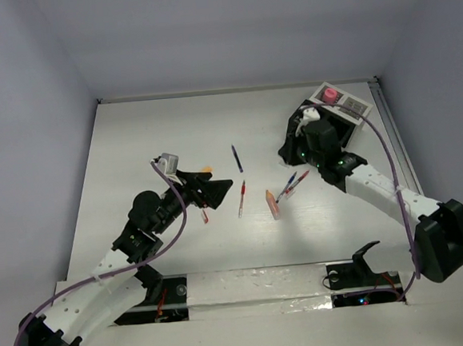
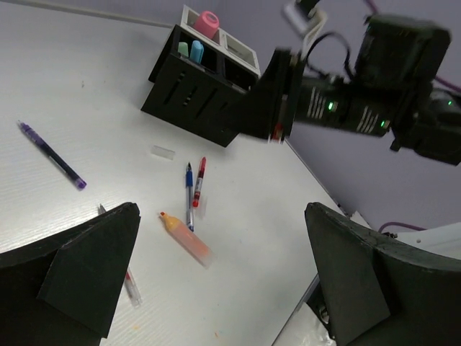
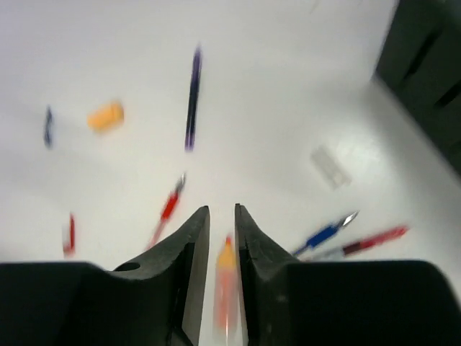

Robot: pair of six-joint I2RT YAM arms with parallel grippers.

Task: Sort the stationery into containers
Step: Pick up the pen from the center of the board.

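Right gripper [image 3: 222, 215] hung nearly closed and empty, aimed toward the orange marker [image 3: 226, 265]. Left gripper [image 2: 222, 216] gaped wide, holding nothing. Another pick seemingly came next, needing wider jaws.

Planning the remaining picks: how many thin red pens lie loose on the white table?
3. One thin red pen lies alone centrally, one beside the left hand, one next to the thin blue pen near the right hand. The left arm may hide more.

Overhead plus wrists; common orange marker [image 1: 273, 203] [image 2: 189, 240] [image 3: 225, 274]
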